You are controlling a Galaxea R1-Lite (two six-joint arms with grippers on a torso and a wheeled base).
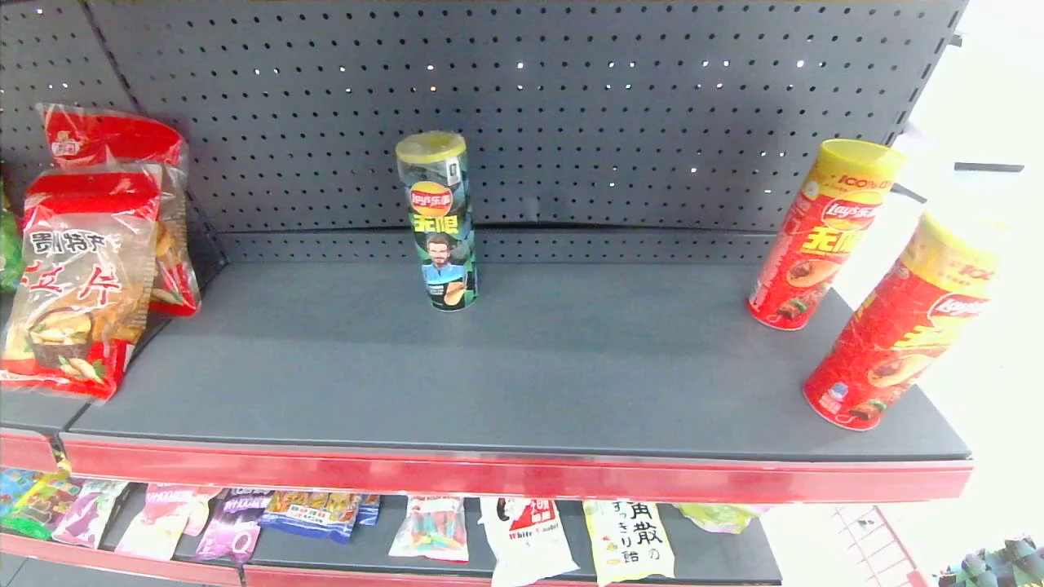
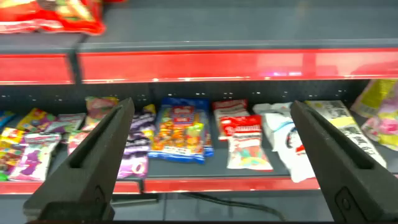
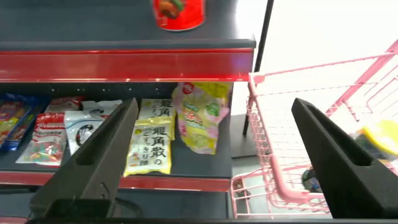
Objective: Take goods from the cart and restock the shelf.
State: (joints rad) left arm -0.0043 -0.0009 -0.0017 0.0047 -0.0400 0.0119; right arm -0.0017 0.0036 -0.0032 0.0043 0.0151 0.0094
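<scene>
**Upper shelf** [image 1: 522, 367]: grey deck with a red front rail. At centre back you see the green can [image 1: 438, 222] standing on its base, long axis vertical and yellow lid up. Its label bears a round red-and-yellow logo above a man's portrait.

At the right end stand the far red can [image 1: 820, 236] and the near red can [image 1: 893, 326], lids up, with yellow lettering on red. Red snack bags [image 1: 77, 277] with large characters lean at the left end.

**Pink cart** [image 3: 323, 124]: it stands beside the shelf's right end, beyond your right gripper [image 3: 214, 106]. A yellow item [image 3: 379, 137] inside is too blurred to identify.

**Jaws:** both pairs are spread wide and hold nothing. The left gripper [image 2: 211, 104] faces the packets [image 2: 183, 127] on the lower shelf [image 2: 205, 184].
</scene>
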